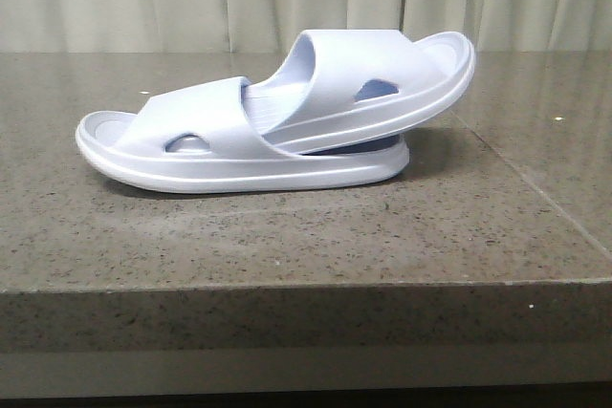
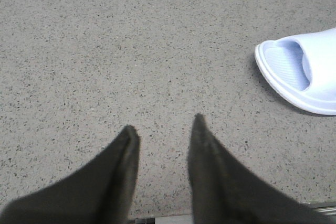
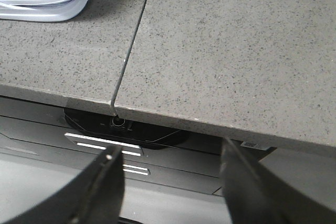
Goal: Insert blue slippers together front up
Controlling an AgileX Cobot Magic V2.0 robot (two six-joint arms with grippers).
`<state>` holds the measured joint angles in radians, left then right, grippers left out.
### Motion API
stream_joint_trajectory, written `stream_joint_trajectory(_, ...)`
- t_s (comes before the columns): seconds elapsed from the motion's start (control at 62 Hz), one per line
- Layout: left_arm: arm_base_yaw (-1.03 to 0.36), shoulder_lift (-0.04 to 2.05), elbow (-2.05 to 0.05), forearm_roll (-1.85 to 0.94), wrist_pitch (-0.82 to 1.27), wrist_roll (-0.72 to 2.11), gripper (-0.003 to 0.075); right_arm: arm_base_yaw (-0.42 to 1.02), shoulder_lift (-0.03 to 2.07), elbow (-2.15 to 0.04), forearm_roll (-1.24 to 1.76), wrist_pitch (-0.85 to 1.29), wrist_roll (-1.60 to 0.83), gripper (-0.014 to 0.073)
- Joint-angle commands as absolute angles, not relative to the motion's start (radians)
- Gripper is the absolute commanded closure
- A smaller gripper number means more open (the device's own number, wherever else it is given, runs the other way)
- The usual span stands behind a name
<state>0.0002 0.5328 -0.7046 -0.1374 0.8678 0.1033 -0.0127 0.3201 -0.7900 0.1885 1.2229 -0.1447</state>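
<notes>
Our fingers are spread and hold nothing: the left gripper [image 2: 163,127] hovers over the bare stone table [image 1: 287,236], the right gripper [image 3: 170,163] off its near edge. The blue slippers [image 1: 277,117] lie nested mid-table, long axis left to right, far of both. The lower slipper's toe [image 2: 283,69] is nearer our left gripper.
</notes>
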Motion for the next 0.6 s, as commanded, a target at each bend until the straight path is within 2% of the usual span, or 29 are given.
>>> stream_joint_trajectory(0.0, 0.000, 0.536, -0.729, -0.160, 0.790, 0.100, 0.0624, -0.012, 0.331, -0.808, 0.190, 1.166, -0.145, 0.0323)
stream_joint_trajectory(0.129, 0.000, 0.536, -0.729, -0.163, 0.788, 0.100, 0.0734, -0.012, 0.331, -0.808, 0.191, 1.165, -0.145, 0.0526)
stream_joint_trajectory(0.242, 0.000, 0.536, -0.729, -0.163, 0.788, 0.100, 0.0741, -0.012, 0.331, -0.808, 0.192, 1.165, -0.145, 0.0664)
stream_joint_trajectory(0.581, 0.000, 0.536, -0.729, -0.169, 0.796, 0.100, 0.0741, -0.012, 0.331, -0.808, 0.197, 1.149, -0.145, 0.0662)
